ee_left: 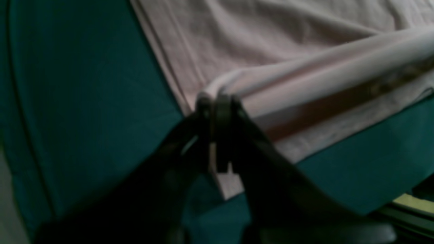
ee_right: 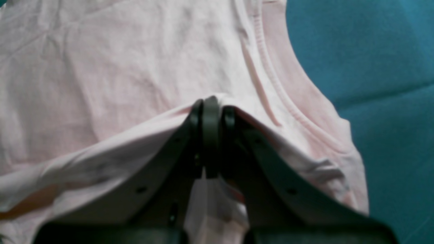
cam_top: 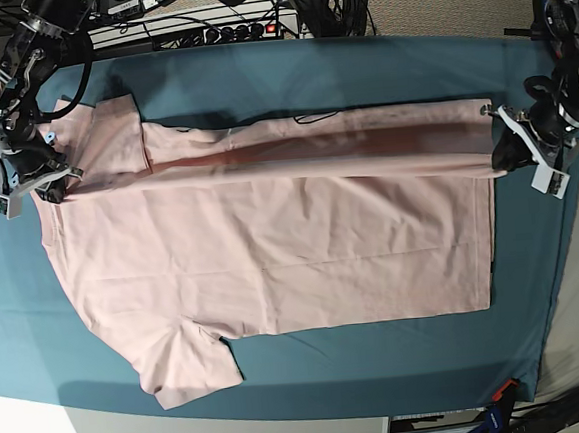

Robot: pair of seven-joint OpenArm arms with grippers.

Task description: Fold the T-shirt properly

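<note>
A table [cam_top: 257, 64] covered by a teal cloth [cam_top: 380, 350] is seen from above, and most of its top is taken up by a pale pink T-shirt [cam_top: 272, 248] spread flat, plain side up. The collar end is laid toward the left edge of the table in the base view and the hem toward the right edge. One short sleeve [cam_top: 186, 370] is spread out near the front edge, and the other lies near the far left corner. The long side of the shirt nearest the far edge is lifted off the cloth and drawn into a straight raised fold [cam_top: 315, 154] running from end to end, with shadow beneath it.

The fold is held at both ends. At the hem end, the left tool [ee_left: 217, 101] is pressed together, pinching a corner of the pink fabric. At the collar end, beside the ribbed neckline [ee_right: 288, 101], the right tool [ee_right: 212, 103] is likewise pressed together on a pinch of the shirt.
</note>
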